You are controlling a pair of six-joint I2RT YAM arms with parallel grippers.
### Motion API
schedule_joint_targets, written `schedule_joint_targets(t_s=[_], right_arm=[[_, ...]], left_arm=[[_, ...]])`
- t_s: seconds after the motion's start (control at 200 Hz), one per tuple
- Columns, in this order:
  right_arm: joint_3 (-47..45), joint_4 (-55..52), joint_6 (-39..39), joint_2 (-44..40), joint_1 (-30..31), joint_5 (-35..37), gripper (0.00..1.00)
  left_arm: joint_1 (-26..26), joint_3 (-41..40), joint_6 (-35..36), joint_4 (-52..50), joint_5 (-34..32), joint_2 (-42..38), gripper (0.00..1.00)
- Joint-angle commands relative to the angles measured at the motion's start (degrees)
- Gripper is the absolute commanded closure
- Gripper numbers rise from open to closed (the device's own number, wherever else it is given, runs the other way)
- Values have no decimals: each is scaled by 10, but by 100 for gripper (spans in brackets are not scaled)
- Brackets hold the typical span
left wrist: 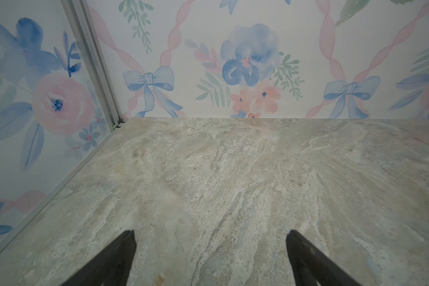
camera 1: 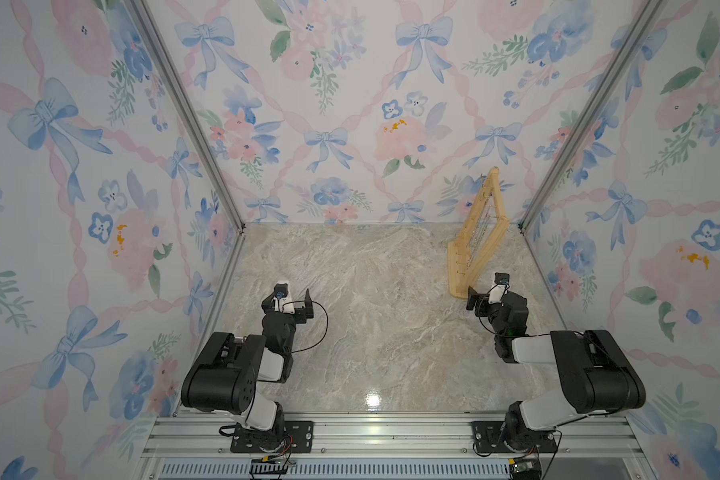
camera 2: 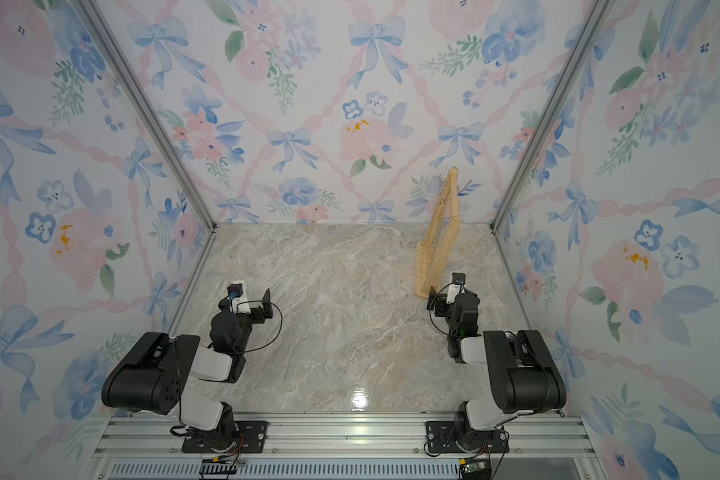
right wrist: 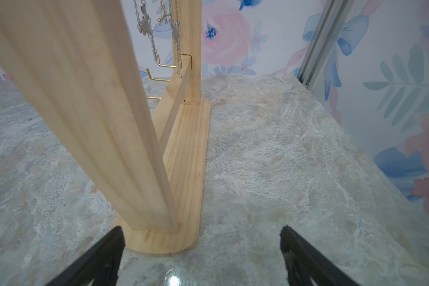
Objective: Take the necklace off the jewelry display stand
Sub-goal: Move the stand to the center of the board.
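The jewelry stand [camera 1: 479, 237] is standing upright on the far right part of the marble table [camera 1: 371, 311], close to the back right corner, and in the right wrist view silver necklaces [right wrist: 154, 42] are hanging between its two posts, near small gold hooks [right wrist: 159, 65]. The right gripper [right wrist: 201, 227] is sitting just beside the near end of the stand's base, its fingers spread wide and gripping nothing. The left gripper [left wrist: 211, 232] is hovering well apart over the table's left side, its fingers likewise spread wide and empty.
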Motion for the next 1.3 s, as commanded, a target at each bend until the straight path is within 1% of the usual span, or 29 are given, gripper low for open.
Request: schedule_joint_targets(t_s=[0.0, 1.055, 1.15, 1.205, 1.295], right_arm=[[11, 5, -5, 8, 3, -1, 1], [11, 6, -7, 8, 6, 6, 1], [5, 16, -8, 7, 10, 20, 1], [-9, 41, -6, 0, 12, 35, 1], [-34, 42, -6, -51, 15, 51, 1]], left_arm=[[4, 9, 0, 14, -5, 5, 2], [0, 12, 0, 12, -12, 7, 2], [-4, 11, 1, 12, -21, 4, 2], [-13, 10, 4, 12, -40, 2, 2], [-26, 15, 11, -21, -71, -34, 2]])
